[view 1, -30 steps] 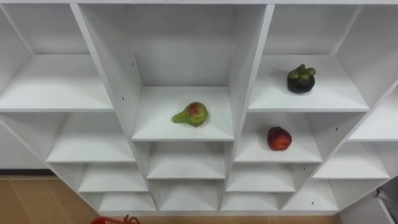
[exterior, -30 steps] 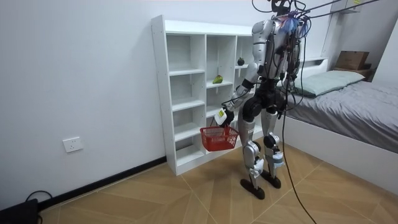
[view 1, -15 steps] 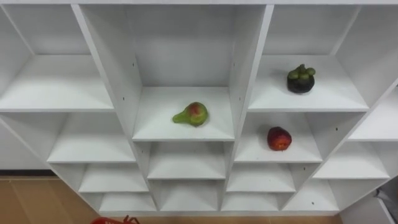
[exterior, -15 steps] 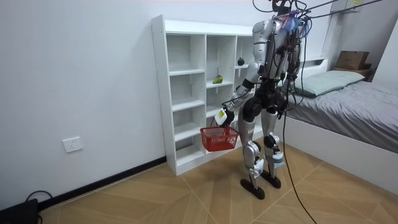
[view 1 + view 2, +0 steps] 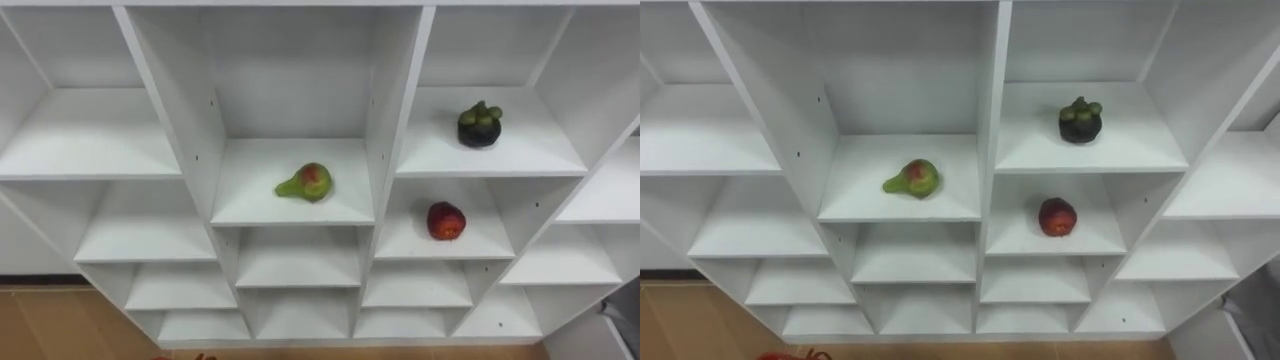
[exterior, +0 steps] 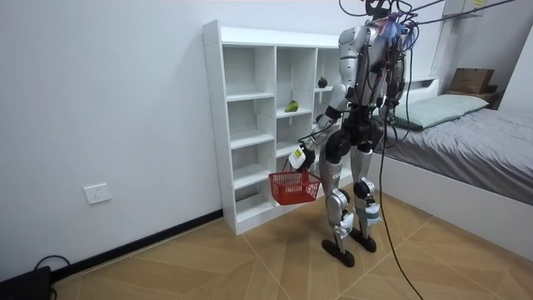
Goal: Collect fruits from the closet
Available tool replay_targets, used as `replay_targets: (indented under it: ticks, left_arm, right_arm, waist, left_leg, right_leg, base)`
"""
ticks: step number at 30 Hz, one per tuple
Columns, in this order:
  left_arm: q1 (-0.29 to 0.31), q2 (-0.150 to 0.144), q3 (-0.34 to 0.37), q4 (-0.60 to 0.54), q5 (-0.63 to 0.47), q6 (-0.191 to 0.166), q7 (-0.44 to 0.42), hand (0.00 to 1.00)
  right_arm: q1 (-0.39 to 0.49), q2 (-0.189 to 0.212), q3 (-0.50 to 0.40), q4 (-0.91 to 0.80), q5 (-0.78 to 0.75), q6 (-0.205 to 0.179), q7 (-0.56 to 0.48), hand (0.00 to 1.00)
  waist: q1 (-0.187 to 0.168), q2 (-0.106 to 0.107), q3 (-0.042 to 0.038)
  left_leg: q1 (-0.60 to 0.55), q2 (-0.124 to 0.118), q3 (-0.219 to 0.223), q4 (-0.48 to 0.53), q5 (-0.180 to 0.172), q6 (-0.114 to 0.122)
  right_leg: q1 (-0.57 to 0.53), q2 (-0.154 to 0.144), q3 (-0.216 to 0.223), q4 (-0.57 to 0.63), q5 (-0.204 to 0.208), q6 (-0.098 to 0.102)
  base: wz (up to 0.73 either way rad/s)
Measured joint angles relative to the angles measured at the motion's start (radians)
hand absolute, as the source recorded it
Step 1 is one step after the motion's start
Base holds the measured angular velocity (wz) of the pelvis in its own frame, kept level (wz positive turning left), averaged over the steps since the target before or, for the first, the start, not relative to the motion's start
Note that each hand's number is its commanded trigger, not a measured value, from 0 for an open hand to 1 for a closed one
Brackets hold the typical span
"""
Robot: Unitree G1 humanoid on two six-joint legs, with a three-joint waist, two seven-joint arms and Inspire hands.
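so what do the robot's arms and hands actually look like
Slim silver-grey metal arms with darker joints. The left hand looks dark, with a small white tag at its back. Dark cables hang around the shoulders and upper arms.

The pear [image 5: 308, 183] lies in the closet's [image 5: 395, 120] middle column. One column right of the pear, the mangosteen [image 5: 478, 126] sits higher, the apple [image 5: 446, 221] lower. The basket [image 6: 293, 187] hangs before the closet, below the pear.

A green pear [image 5: 308, 182] blushed red is laid on its side in the middle column of the white closet [image 5: 395, 120]. One column rightward a dark, green-capped mangosteen [image 5: 479, 126] is seen, with a red apple [image 5: 446, 221] on the shelf beneath. A red basket [image 6: 294, 188] is hung from the left hand [image 6: 298, 157].
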Motion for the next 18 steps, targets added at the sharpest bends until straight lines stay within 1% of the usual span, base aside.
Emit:
replay_targets:
  ticks: [1, 2, 3, 4, 5, 7, 11, 14, 16, 17, 18]
  left_arm:
    - [-0.001, 0.000, -0.008, -0.009, -0.002, -0.005, 0.003, 1.00]
    - [-0.001, 0.000, -0.017, -0.013, -0.002, -0.007, 0.006, 1.00]
    - [-0.001, 0.000, -0.037, -0.018, -0.002, -0.016, 0.013, 1.00]
    - [-0.001, 0.000, -0.046, -0.028, -0.002, -0.021, 0.013, 1.00]
    - [-0.002, 0.000, -0.048, -0.034, -0.001, -0.023, 0.013, 1.00]
    - [-0.004, 0.001, -0.053, -0.039, -0.001, -0.029, 0.013, 1.00]
    - [0.009, 0.002, -0.056, -0.059, 0.001, -0.029, 0.013, 1.00]
    - [0.040, 0.001, -0.056, -0.109, 0.001, -0.033, 0.013, 1.00]
    - [0.048, 0.001, -0.056, -0.117, -0.002, -0.038, 0.013, 1.00]
    - [0.048, 0.001, -0.057, -0.117, -0.004, -0.039, 0.013, 1.00]
    - [0.049, 0.001, -0.060, -0.116, -0.018, -0.044, 0.014, 1.00]
  right_arm:
    - [0.015, 0.003, 0.000, -0.082, -0.020, 0.000, -0.016, 0.00]
    - [0.022, 0.005, 0.000, -0.128, -0.035, -0.001, -0.024, 0.00]
    - [0.032, 0.008, 0.002, -0.209, -0.068, -0.012, -0.039, 0.00]
    - [0.038, 0.012, 0.009, -0.268, -0.103, -0.034, -0.058, 0.00]
    - [0.043, 0.015, 0.013, -0.294, -0.122, -0.041, -0.064, 0.00]
    - [0.068, 0.023, 0.037, -0.403, -0.165, -0.044, -0.086, 0.00]
    - [0.086, 0.025, 0.060, -0.520, -0.171, -0.047, -0.116, 0.00]
    - [0.118, 0.025, 0.060, -0.649, -0.178, -0.056, -0.142, 0.00]
    - [0.132, 0.024, 0.060, -0.757, -0.175, -0.073, -0.168, 0.00]
    - [0.134, 0.024, 0.060, -0.786, -0.172, -0.076, -0.174, 0.00]
    - [0.134, 0.024, 0.060, -0.833, -0.167, -0.090, -0.188, 0.00]
  waist:
    - [0.002, -0.001, 0.0010]
    - [0.002, 0.006, 0.0034]
    - [0.001, 0.008, 0.0019]
    - [-0.001, 0.011, 0.0020]
    - [-0.002, 0.010, 0.0014]
    - [0.001, 0.012, 0.0010]
    - [0.000, 0.013, -0.0011]
    - [0.001, 0.017, -0.0028]
    - [0.001, 0.018, -0.0007]
    - [0.001, 0.019, -0.0005]
    - [0.001, 0.020, 0.0000]
  left_leg:
    - [0.000, 0.000, 0.004, 0.001, 0.000, 0.000]
    - [0.000, 0.001, 0.011, 0.001, 0.000, 0.000]
    - [-0.002, 0.003, 0.016, 0.000, 0.000, 0.000]
    - [-0.004, 0.004, 0.018, 0.000, 0.000, 0.000]
    - [-0.005, 0.004, 0.018, 0.001, 0.001, 0.000]
    - [-0.002, 0.004, 0.019, 0.000, 0.002, 0.001]
    - [-0.002, 0.003, 0.019, -0.002, 0.002, 0.001]
    - [-0.002, 0.003, 0.023, -0.007, 0.002, 0.002]
    - [-0.002, 0.004, 0.026, -0.010, 0.003, 0.002]
    - [-0.002, 0.004, 0.026, -0.011, 0.003, 0.002]
    - [-0.002, 0.004, 0.027, -0.015, 0.003, 0.002]
  right_leg:
    - [-0.002, 0.000, 0.004, 0.000, 0.000, 0.000]
    - [-0.004, 0.001, 0.008, 0.001, 0.001, 0.000]
    - [-0.009, 0.002, 0.010, 0.000, 0.004, 0.000]
    - [-0.014, 0.003, 0.011, 0.000, 0.006, 0.000]
    - [-0.015, 0.003, 0.011, 0.000, 0.006, 0.000]
    - [-0.015, 0.002, 0.013, 0.000, 0.006, 0.000]
    - [-0.015, 0.001, 0.010, 0.000, 0.006, 0.001]
    - [-0.018, 0.001, 0.014, 0.000, 0.006, 0.001]
    - [-0.020, 0.002, 0.018, 0.000, 0.006, 0.001]
    - [-0.020, 0.003, 0.020, 0.000, 0.006, 0.001]
    - [-0.022, 0.003, 0.022, 0.000, 0.007, 0.001]
  base:
    - [-0.07]
    - [-0.15]
    - [-0.17]
    - [-0.13]
    - [-0.04]
    - [0.00]
    - [0.00]
    - [-0.02]
    - [-0.05]
    - [-0.05]
    - [-0.04]
